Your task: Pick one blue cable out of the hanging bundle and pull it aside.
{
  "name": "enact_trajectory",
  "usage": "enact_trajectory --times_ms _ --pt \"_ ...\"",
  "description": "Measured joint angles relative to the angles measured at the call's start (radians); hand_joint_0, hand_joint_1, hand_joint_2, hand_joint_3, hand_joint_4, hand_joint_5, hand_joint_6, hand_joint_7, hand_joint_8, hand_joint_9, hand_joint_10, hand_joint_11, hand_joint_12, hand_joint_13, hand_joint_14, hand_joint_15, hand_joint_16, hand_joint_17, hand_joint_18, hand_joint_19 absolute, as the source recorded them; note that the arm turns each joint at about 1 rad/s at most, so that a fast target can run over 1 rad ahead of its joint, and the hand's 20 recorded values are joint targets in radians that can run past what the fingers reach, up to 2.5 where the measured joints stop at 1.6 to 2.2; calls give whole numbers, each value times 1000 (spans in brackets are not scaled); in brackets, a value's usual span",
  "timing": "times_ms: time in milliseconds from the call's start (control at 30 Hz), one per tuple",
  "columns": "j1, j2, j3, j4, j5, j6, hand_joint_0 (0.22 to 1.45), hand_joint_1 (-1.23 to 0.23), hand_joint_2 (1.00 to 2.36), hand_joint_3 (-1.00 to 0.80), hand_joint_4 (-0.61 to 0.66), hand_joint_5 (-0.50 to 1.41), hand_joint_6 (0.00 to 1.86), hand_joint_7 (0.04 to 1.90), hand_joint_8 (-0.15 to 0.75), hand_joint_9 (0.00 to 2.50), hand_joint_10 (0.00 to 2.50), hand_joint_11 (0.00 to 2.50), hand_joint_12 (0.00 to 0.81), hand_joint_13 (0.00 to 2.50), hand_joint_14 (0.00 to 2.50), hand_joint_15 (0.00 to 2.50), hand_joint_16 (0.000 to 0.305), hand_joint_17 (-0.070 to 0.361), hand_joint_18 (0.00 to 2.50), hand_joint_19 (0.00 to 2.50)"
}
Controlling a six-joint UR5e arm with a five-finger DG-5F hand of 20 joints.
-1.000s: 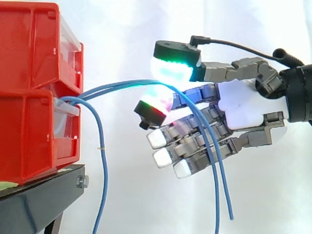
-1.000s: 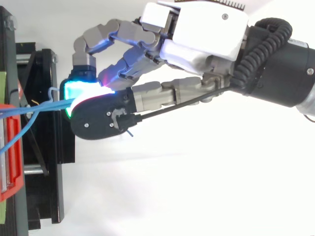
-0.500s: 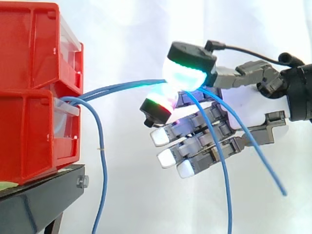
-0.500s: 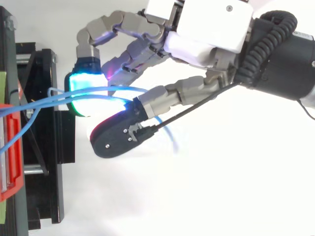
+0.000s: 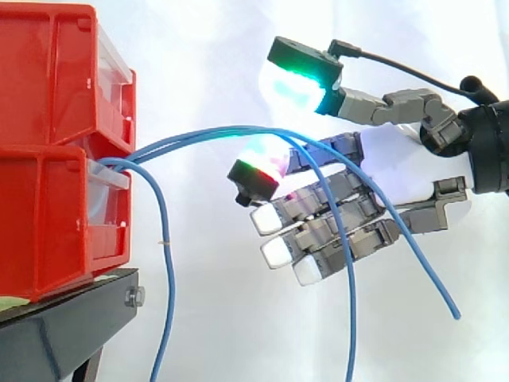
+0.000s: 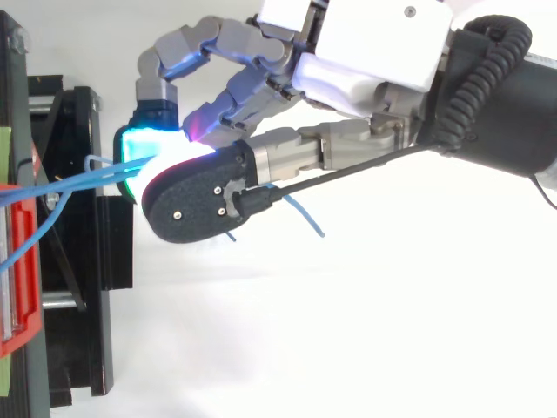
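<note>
Several thin blue cables (image 5: 207,137) come out of the lower red bin (image 5: 48,215). Two of them arch rightward across the hand (image 5: 398,163), passing through the wide gap between its raised green-glowing thumb pad (image 5: 298,79) and the red-green fingertip (image 5: 256,171) below. They then fall in front of the straight fingers, one loose end hanging at the lower right (image 5: 456,316). Another blue cable (image 5: 167,278) drops straight down beside the bin. In the top view the hand (image 6: 374,43) reaches left toward the cables (image 6: 78,178), its thumb covering them. The hand is open.
Two red bins are stacked, the upper one (image 5: 48,72) on the lower, on a black stand (image 5: 64,326) at the left. A white curtain hangs behind. The top view shows the stand (image 6: 78,261) along the left edge and white floor to the right.
The thumb has lifted off the cables, opening a wide gap above the fingertip. The cables still arch at about the same height, and the loose end at the right has swung slightly.
</note>
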Motion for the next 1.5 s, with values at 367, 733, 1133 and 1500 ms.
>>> enact_trajectory --times_ms 367,733,1133,1500 --pt "0 0 0 0 0 0 593 -793 1021 -174 31 -166 858 1194 241 804 17 450 387 756 18 411 55 123 651 454" --pt "-2 0 1 -1 0 1 540 -894 1000 -500 27 -158 870 1140 223 802 16 441 376 756 15 396 55 123 677 408" --pt "-5 0 1 -2 -2 0 370 -549 1000 -500 91 -132 832 1079 311 921 11 418 467 844 13 395 73 165 807 438" --pt "-5 0 3 -2 0 0 586 -723 1020 -96 46 -166 868 1137 276 880 15 463 408 832 15 418 59 133 738 459"
